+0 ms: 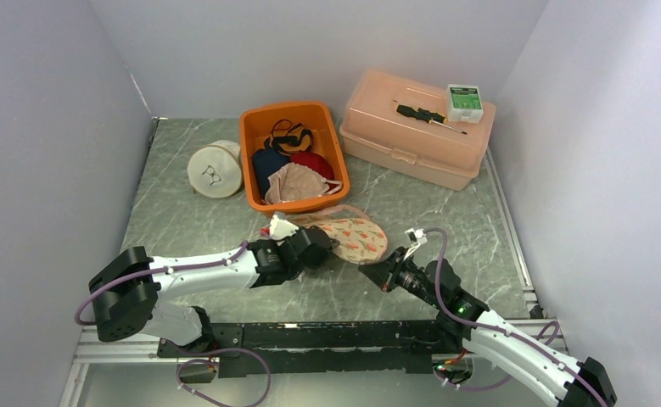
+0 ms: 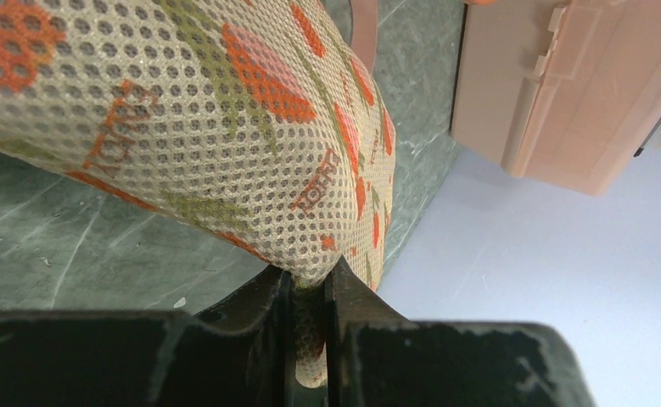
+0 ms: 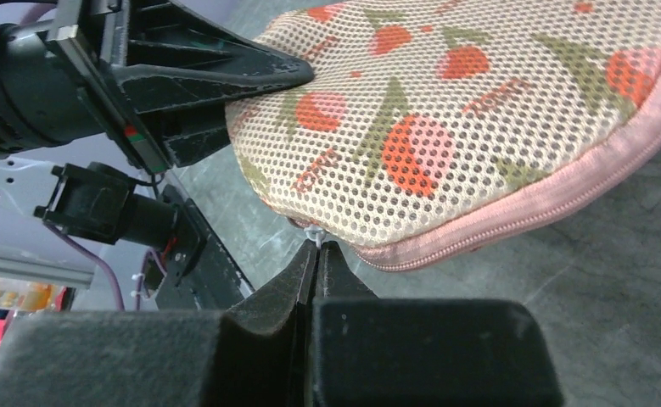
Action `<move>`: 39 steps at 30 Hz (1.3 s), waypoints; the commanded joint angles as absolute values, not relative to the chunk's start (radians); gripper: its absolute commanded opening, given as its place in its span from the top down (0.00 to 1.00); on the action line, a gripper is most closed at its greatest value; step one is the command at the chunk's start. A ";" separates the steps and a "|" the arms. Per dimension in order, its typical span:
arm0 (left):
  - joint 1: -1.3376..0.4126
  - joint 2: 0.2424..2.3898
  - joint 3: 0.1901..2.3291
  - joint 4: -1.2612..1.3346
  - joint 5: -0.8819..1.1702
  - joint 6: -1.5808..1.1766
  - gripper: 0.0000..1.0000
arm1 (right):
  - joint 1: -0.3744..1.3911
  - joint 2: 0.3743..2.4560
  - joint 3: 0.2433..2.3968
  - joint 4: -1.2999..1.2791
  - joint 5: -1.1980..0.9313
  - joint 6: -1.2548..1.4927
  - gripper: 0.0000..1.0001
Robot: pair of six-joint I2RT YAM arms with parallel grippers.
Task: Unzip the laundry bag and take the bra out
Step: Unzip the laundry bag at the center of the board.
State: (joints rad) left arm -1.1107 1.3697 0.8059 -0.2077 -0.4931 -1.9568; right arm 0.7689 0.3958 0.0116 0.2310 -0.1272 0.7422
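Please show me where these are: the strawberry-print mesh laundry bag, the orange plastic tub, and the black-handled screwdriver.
Strawberry-print mesh laundry bag (image 1: 359,240): top external view, middle of its mesh face.
Orange plastic tub (image 1: 301,204): top external view, near wall.
Black-handled screwdriver (image 1: 415,111): top external view, handle.

The fingers of the right gripper (image 3: 318,263) are seen pressed together at the bottom centre, and a small pale zipper pull (image 3: 312,231) is nipped at their tips. The pull is set at the near edge of a laundry bag (image 3: 479,110) of cream mesh, printed with red fruit and green leaves and bordered by a pink zipper (image 3: 513,212). The bag's left edge is held by the left gripper (image 3: 267,95), one black finger being laid over the top. A green marbled table (image 3: 615,280) is seen beneath the bag.
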 commanded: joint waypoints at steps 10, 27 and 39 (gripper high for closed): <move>-1.114 1.282 0.777 -0.253 -0.482 -1.925 0.97 | 0.769 0.357 0.042 0.005 0.065 0.752 1.00; -1.113 1.192 0.711 -0.359 -0.408 -1.490 0.97 | 0.786 0.506 0.136 -0.003 -0.046 0.620 1.00; -1.063 0.987 0.617 -0.466 -0.473 -1.184 0.85 | 0.969 0.682 0.201 0.130 -0.076 0.552 1.00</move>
State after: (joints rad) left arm -1.0950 1.0473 0.6228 -0.3828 -0.4255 -1.3277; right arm 0.9012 0.6121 0.1528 0.0254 -0.0921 0.5926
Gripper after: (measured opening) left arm 0.155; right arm 0.015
